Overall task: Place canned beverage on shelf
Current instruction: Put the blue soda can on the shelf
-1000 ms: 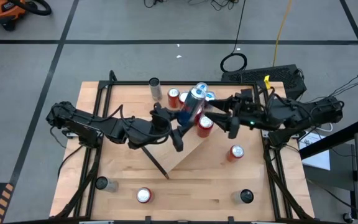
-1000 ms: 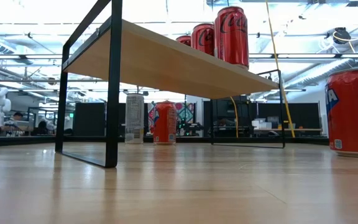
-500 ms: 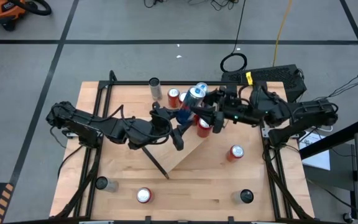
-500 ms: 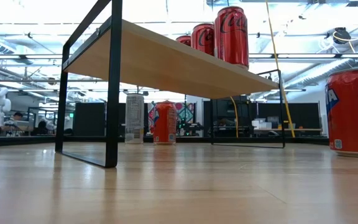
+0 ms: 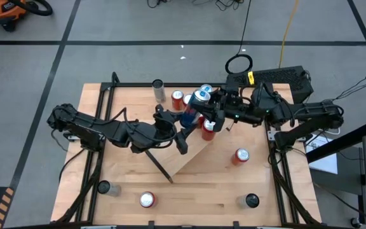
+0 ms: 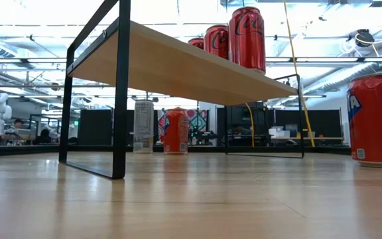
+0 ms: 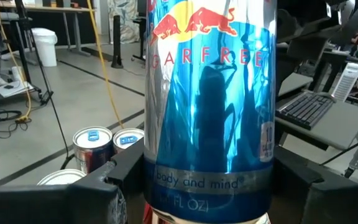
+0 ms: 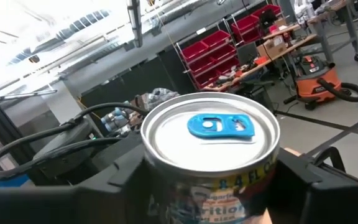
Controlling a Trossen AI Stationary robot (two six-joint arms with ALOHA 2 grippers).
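1. Left gripper [image 5: 184, 122] first: I have its dark fingers [image 7: 107, 186] pressed on either side of the blue-and-silver can [image 7: 208, 99], spread only as wide as the can's body. It is gripped low on its barrel.

2. Right gripper [image 5: 210, 116] is right there too, reaching in from the other side. In its wrist view the can's silver lid and blue tab fill the gap and its fingers [image 8: 114, 180] flank the can's upper part, apparently touching; I read that as a second grip on the same can.

3. From above, the can hangs tilted between both grippers over the back end of the shelf [image 5: 192, 156], which lies at an angle across the middle of the table [image 5: 189, 200].

4. Red cans [image 6: 247, 38] stand on the shelf board; from table height I count three in a row.

5. On the tabletop, well apart: a red can [image 5: 241, 156] beside the right arm, another red can [image 5: 147, 200] near the front edge, two dark cans [image 5: 103, 187] at the front corners, a pale can [image 5: 158, 90] at the back.

6. Beyond the table: grey floor with dark tape lines, a yellow cable [image 5: 289, 25], an orange shop vacuum [image 8: 319, 81], red bins [image 8: 207, 46] on racks.
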